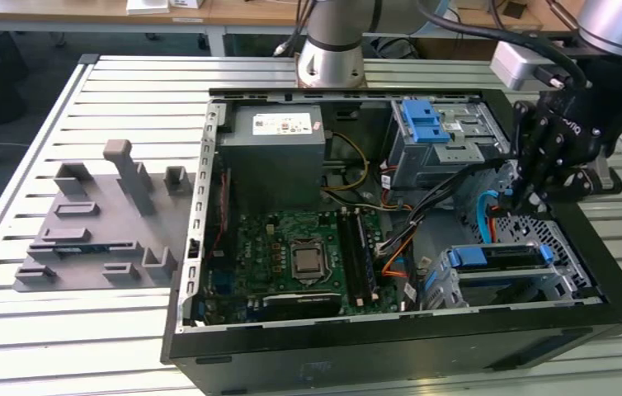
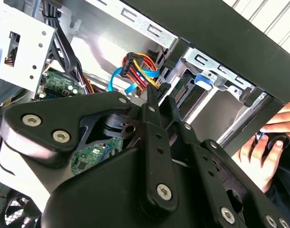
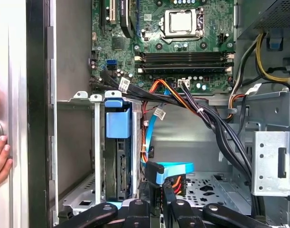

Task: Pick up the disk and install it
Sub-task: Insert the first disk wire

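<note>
A slatted metal counter carries an open black computer case lying on its side. In the exterior view a grey moulded fixture rests on the counter at nine o'clock from the case, well apart from the work. Inside the case, the green motherboard fills the seven o'clock area, a large grey metal box with a white sticker sits at eleven o'clock, and a grey cage with a blue latch stands at one o'clock. At about four o'clock a metal bay holds the disk, which stands on edge in its slot with its blue carrier showing along the upper side. The first wrist view shows the disk seated between the bay's upright walls. The end effector hangs at about three o'clock in the case, just beyond the bay and apart from the disk. In the second wrist view the end effector has its fingers drawn close together, with nothing seen between them. A blue flat cable and a bundle of coloured wires lie just beside its tips. A person's hand rests at the case's outer rim.
</note>
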